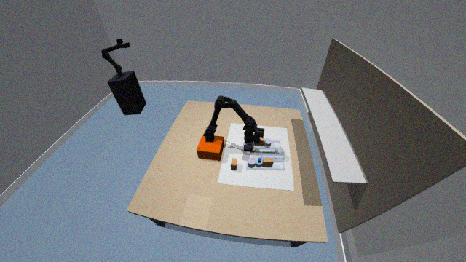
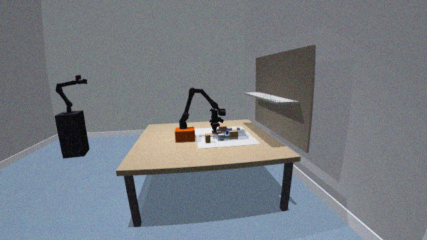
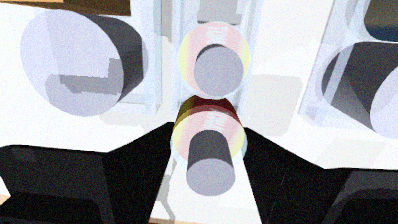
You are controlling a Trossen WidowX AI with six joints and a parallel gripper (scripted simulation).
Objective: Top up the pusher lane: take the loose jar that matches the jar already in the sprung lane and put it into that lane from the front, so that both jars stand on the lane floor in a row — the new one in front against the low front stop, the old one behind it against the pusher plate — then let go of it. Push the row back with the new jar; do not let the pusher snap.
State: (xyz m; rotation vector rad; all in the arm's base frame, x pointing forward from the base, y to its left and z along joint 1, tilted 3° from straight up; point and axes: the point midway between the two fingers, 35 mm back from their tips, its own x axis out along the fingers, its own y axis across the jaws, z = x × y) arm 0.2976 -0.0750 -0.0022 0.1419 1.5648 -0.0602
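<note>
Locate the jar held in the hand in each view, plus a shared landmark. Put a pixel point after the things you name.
Top: right of centre, under the hand [image 1: 248, 148] [image 2: 214, 132] [image 3: 207, 130]; jar mostly hidden.
Exterior: just right of centre, at the hand's tip, tiny.
Wrist: held jar [image 3: 210, 150], lower centre.
Shared landmark: white mat [image 1: 255, 180] [image 2: 230, 143] [image 3: 280, 65].

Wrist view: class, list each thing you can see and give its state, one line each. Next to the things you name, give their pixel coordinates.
Gripper [image 3: 207, 130] [image 1: 248, 148] [image 2: 214, 132]: shut on the near jar.
Near jar [image 3: 210, 150]: held, knob up.
Far jar [image 3: 215, 55]: in the middle lane, knob up.
Left can [image 3: 75, 62]: upright, not held.
Right can [image 3: 355, 75]: upright, not held.
</note>
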